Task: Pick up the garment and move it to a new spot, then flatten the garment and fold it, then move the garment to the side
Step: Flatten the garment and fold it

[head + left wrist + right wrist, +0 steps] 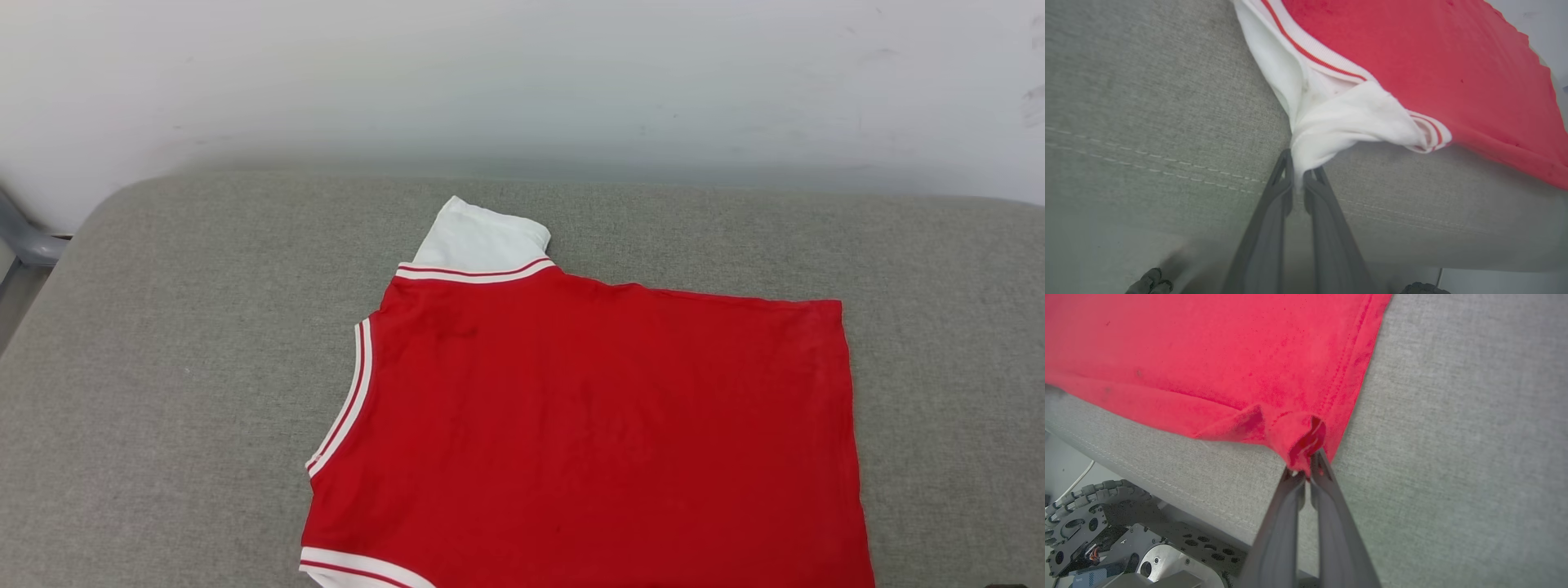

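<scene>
Head view: flat red garment

Your left gripper: two long, matte dark grey fingers rising from 6 o'clock, with open slots near the tips.
Your right gripper: a matching pair with the same finish.
Your base, at 8 o'clock in the right wrist view:
- a black wheel ringed with grey ribbed rollers
- a black plate with oval holes
- a silver round housing
</scene>
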Controlling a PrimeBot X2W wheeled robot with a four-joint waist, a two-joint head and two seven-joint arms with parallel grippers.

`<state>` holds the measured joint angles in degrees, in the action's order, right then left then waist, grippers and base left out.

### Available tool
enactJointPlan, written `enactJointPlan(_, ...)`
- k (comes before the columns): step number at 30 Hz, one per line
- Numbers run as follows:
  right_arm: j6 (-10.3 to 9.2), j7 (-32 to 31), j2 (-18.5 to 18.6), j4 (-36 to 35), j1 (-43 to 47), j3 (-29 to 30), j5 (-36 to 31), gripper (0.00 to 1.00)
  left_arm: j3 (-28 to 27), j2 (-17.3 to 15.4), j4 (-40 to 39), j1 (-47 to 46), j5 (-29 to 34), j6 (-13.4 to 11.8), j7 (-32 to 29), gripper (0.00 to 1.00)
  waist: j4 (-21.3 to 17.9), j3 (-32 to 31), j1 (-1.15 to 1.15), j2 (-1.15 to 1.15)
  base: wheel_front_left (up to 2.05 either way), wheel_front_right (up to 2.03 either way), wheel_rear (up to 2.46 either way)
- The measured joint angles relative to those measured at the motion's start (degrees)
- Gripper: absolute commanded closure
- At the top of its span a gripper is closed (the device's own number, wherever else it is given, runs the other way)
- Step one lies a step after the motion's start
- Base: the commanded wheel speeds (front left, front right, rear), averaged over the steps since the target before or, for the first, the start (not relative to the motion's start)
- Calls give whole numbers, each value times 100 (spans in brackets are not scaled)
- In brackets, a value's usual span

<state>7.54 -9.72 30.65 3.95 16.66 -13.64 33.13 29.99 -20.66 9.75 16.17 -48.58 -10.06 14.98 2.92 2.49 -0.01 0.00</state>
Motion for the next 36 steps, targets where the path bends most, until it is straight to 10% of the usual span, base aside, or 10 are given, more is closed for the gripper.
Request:
enactJointPlan(15,-1,163,-505,-31,-186,435,-116,100,-327,101,-62,-204,561,234,0,100,-43,28,1,0,0,0,0)
enactJointPlan(36,-1,32,-515,-26,-1380,257,-143,100,-318,-910,-290,-2258,1238,616,-894,100,-315,510,2,0,0,0,0)
